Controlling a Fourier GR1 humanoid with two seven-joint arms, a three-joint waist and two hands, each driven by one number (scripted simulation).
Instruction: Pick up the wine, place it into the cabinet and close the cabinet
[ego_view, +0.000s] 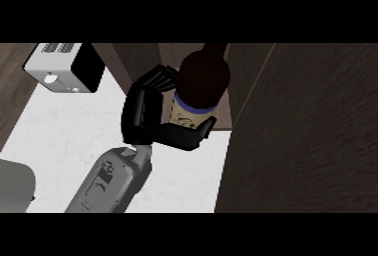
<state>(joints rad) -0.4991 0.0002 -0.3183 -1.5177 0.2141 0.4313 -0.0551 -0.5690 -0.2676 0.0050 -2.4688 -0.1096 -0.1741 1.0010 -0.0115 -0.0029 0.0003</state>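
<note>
Wine bottle (201, 80) in hand (148, 117) — label unreadable.

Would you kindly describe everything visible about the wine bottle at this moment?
The wine bottle is dark glass with a narrow neck pointing away and a pale label edged by a blue band. It is held off the counter at the cabinet opening, with a hand's fingers and thumb curled round its lower body.

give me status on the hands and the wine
One hand shut on wine; other hand not in view. Wine at cabinet opening. Nothing blocking seen.
</note>
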